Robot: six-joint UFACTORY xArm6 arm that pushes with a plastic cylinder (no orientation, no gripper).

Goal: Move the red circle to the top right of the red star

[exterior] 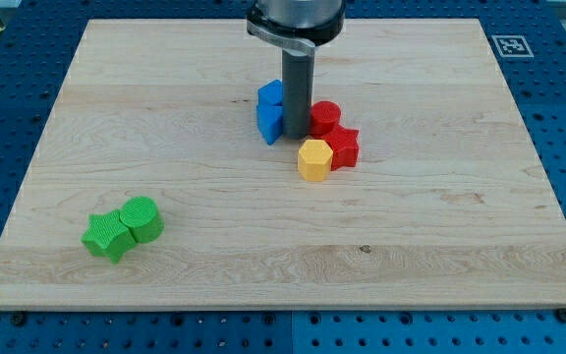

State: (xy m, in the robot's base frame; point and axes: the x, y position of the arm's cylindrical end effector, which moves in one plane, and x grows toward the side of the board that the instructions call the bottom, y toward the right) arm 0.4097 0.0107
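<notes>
— Wooden table (440, 246); my tip (296, 137) is a bare rod, no claw to spread. Blue blocks (271, 111) touch its left.

— Red circle (324, 117) touches its right, red star (343, 146) beyond. A careless shove could drag star and yellow block (314, 159) along.

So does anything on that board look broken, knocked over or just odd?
Nothing stands out. My tip sits between the blue block and the red circle, beside the red star and yellow hexagon. The green star and green circle sit together lower left on the wooden board.
</notes>
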